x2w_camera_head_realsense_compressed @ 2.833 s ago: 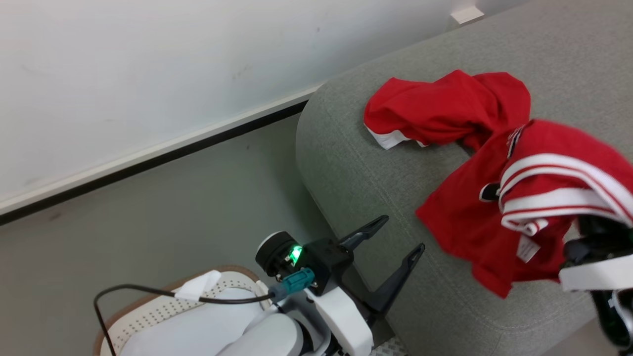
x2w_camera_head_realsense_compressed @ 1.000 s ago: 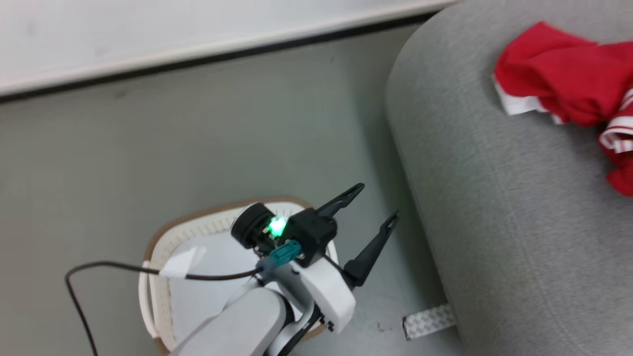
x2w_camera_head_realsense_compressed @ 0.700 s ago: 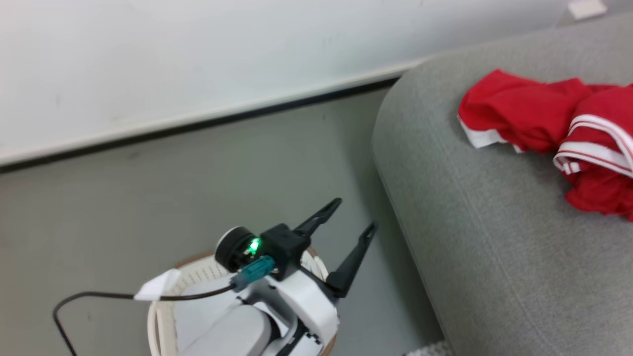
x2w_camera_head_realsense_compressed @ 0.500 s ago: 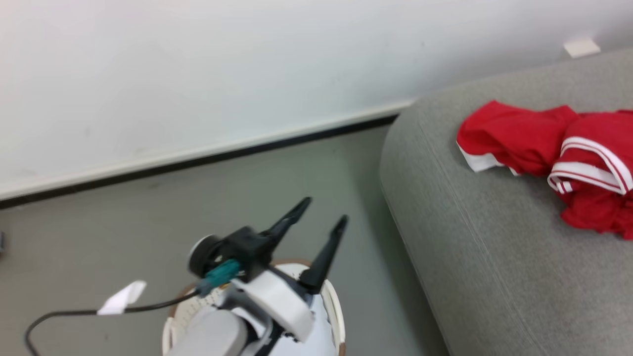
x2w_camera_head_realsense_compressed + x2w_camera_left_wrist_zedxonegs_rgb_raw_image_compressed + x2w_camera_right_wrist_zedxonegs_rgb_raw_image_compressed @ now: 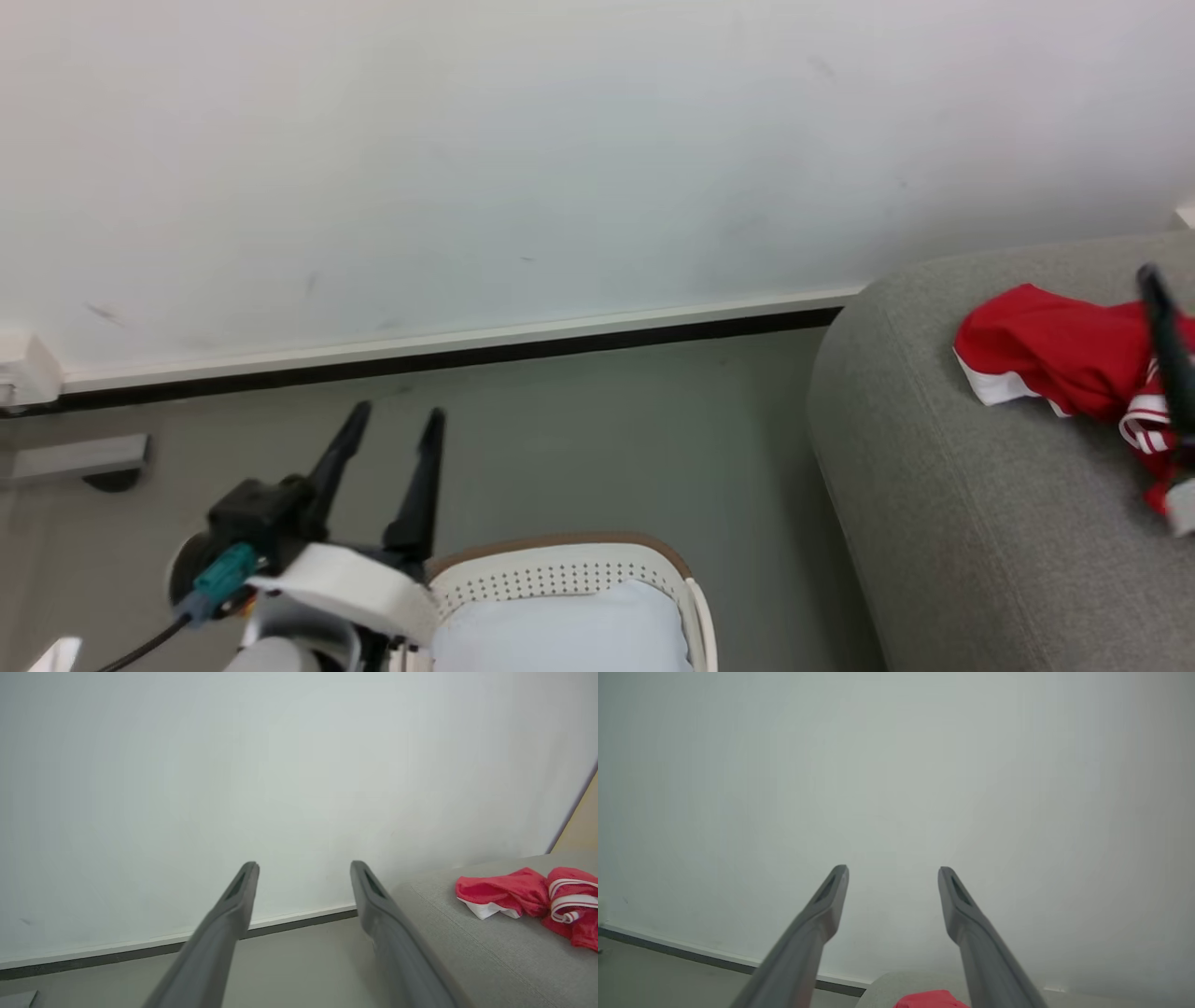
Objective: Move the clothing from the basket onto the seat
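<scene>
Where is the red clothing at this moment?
The red clothing lies on the grey seat at the head view's right edge, near the seat's rounded end, apart from the basket on the floor at bottom centre.

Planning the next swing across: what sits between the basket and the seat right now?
In the head view, a strip of bare grey floor separates the basket from the seat. Nothing lies on that stretch.

Left gripper (image 5: pixel 397 411): two long dark tapered fingers (image 5: pixel 418 485), slotted near the tips, on black housing (image 5: pixel 261 509). White wrist shell (image 5: pixel 345 588) just below housing; teal connector (image 5: pixel 217 577) with black cable (image 5: pixel 140 644) at housing's lower left.
</scene>
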You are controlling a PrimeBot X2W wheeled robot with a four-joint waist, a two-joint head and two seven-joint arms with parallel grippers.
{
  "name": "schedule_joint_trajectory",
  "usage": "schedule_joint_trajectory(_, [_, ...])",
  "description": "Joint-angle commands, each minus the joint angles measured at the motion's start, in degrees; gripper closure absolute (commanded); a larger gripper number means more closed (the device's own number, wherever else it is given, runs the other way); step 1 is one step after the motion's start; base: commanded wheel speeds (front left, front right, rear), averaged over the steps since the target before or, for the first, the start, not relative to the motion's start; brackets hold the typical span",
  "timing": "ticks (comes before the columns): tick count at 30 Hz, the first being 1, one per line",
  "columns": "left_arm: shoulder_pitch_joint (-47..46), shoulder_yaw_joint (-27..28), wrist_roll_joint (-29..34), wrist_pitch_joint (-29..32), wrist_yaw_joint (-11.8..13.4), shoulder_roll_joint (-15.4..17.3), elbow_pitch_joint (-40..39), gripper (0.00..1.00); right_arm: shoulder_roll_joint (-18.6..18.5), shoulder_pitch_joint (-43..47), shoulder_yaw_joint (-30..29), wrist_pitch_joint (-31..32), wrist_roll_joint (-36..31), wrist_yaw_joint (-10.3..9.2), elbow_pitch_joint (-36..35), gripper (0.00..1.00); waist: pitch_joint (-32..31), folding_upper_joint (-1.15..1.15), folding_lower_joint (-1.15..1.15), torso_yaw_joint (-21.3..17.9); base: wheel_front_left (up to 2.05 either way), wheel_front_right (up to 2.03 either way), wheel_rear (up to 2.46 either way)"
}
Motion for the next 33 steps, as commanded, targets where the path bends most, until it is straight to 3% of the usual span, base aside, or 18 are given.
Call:
schedule_joint_trajectory(1, [1.9, 0.8, -0.7, -0.6, 0.6, 0.7, 0.3, 0.00, 2.6, 3.9, -1.9, -0.5, -2.2, -0.13, -1.9, 0.00, -0.8, 0.00, 0.01, 0.9, 0.00, 0.00, 0.00])
schedule_joint_trajectory(5, [6.1, 3.2, -2.8, -2.0, 1.8, 0.3, 0.4, 0.00, 11.5, 12.7, -6.7, -1.1, -7.1, -0.13, -7.3, 0.00, -1.7, 0.00, 0.01, 1.3, 0.00, 0.00, 0.00])
schedule_joint_trajectory(6, [6.1, 3.2, -2.8, -2.0, 1.8, 0.3, 0.4, 0.00, 11.5, 12.7, -6.7, -1.1, -7.1, -0.13, -7.3, 0.00, -1.7, 0.00, 0.01, 1.3, 0.00, 0.00, 0.00])
schedule_joint_trajectory(11, [10.1, 5.4, -2.2, -3.6, 2.3, 0.2, 0.4, 0.00, 19.5, 20.8, -7.8, -1.9, -12.6, -0.13, -11.3, 0.00, -2.1, 0.00, 0.01, 1.3, 0.00, 0.00, 0.00])
schedule_joint_trajectory(16, [12.7, 6.2, -0.4, -4.0, 1.6, -0.4, 1.3, 0.00, 24.9, 25.1, -7.3, -3.1, -16.1, -0.13, -11.3, 0.00, -2.2, 0.00, 0.01, 1.1, 0.00, 0.00, 0.00])
schedule_joint_trajectory(23, [14.6, 7.7, 2.7, -4.0, -1.2, -2.4, 3.9, 0.00, 28.6, 26.4, -8.2, -4.0, -18.1, -0.13, -8.3, 0.00, -1.8, 0.00, 0.01, 0.5, 0.00, 0.00, 0.00])
schedule_joint_trajectory(33, [15.2, 12.2, 6.4, -4.1, -4.3, -6.1, 5.8, 0.00, 28.9, 23.4, -6.4, -4.3, -17.6, -0.13, -6.1, 0.00, -1.6, 0.00, 0.01, 0.2, 0.00, 0.00, 0.00])
